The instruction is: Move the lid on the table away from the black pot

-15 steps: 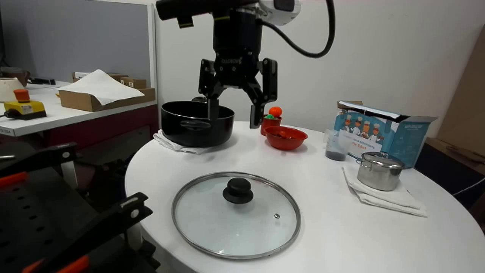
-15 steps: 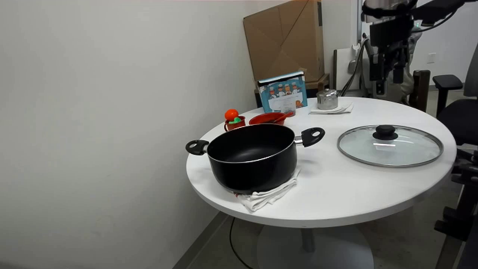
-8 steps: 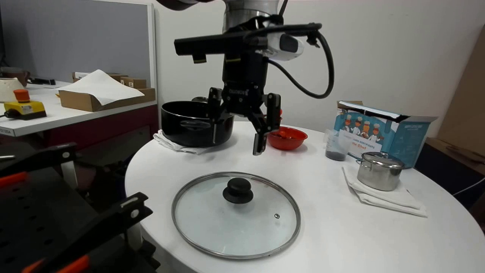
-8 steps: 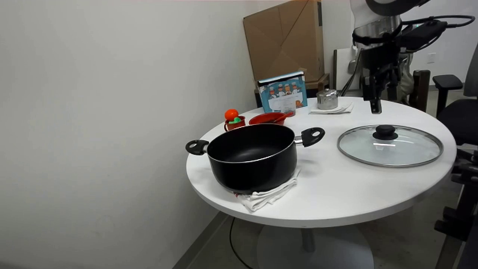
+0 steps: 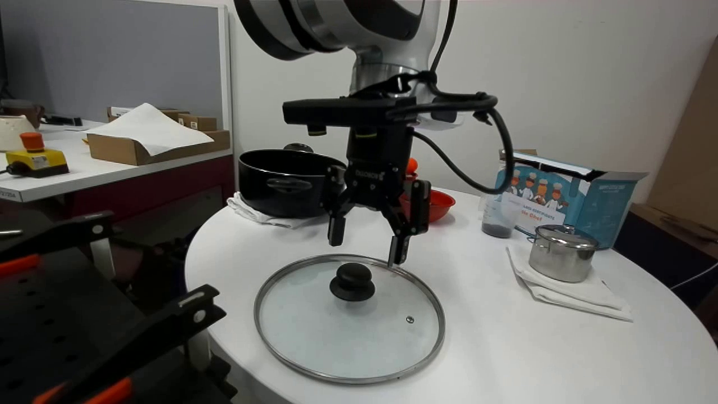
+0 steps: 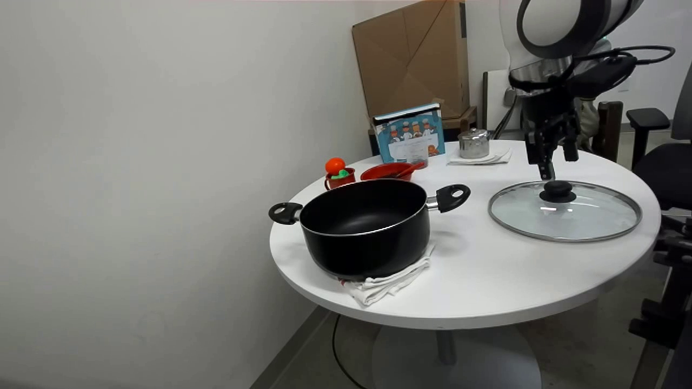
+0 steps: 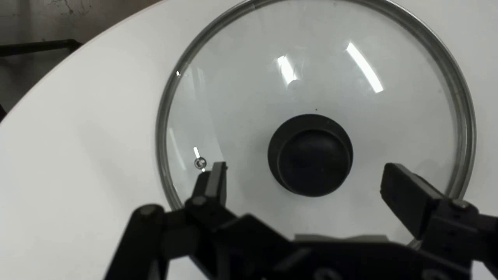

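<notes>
A black two-fingered gripper (image 5: 366,248) is hanging mid-frame in an exterior view, its fingers (image 5: 336,231) spread wide and pointing down; in the wrist view I'm seeing them standing at lower left and lower right, with a round black knob (image 7: 314,161) showing between them, slightly higher. That knob is topping a large round clear-glass lid (image 5: 350,328) with a thin metal rim, which is lying flat on a round white tabletop (image 5: 505,336), low in the centre of an exterior view. Well apart from it, near the centre of an exterior view, a wide, glossy black cooking pot (image 6: 367,248) is sitting on a folded white cloth (image 6: 386,286). A round red bowl (image 5: 440,210) is standing near the pot.
</notes>
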`<state>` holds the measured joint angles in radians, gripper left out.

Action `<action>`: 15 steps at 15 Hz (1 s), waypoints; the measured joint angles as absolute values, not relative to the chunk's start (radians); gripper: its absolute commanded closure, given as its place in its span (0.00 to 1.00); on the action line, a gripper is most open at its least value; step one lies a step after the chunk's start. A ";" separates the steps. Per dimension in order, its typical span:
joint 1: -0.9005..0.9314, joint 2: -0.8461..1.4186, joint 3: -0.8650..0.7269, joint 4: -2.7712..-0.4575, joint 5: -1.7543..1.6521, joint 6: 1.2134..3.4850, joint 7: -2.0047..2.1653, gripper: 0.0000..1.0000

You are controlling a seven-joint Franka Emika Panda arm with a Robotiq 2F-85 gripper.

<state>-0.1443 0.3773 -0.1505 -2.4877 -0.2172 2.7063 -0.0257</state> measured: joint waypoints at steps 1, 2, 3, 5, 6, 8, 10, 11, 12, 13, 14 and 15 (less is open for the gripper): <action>-0.144 0.390 -0.153 -2.480 -0.217 2.706 -0.026 0.00; -0.143 0.403 -0.156 -2.473 -0.217 2.706 -0.026 0.00; -0.142 0.413 -0.158 -2.466 -0.217 2.706 -0.026 0.00; -0.138 0.434 -0.160 -2.453 -0.217 2.706 -0.026 0.00; -0.135 0.443 -0.160 -2.447 -0.217 2.707 -0.026 0.00; -0.126 0.459 -0.161 -2.439 -0.218 2.709 -0.026 0.25; -0.115 0.473 -0.165 -2.433 -0.220 2.715 -0.026 0.32; -0.109 0.480 -0.168 -2.432 -0.222 2.722 -0.026 0.40; -0.102 0.486 -0.172 -2.431 -0.223 2.729 -0.026 0.47; -0.096 0.492 -0.177 -2.431 -0.224 2.734 -0.026 0.56; -0.091 0.496 -0.181 -2.431 -0.225 2.739 -0.026 0.63; -0.085 0.498 -0.185 -2.431 -0.225 2.742 -0.026 0.72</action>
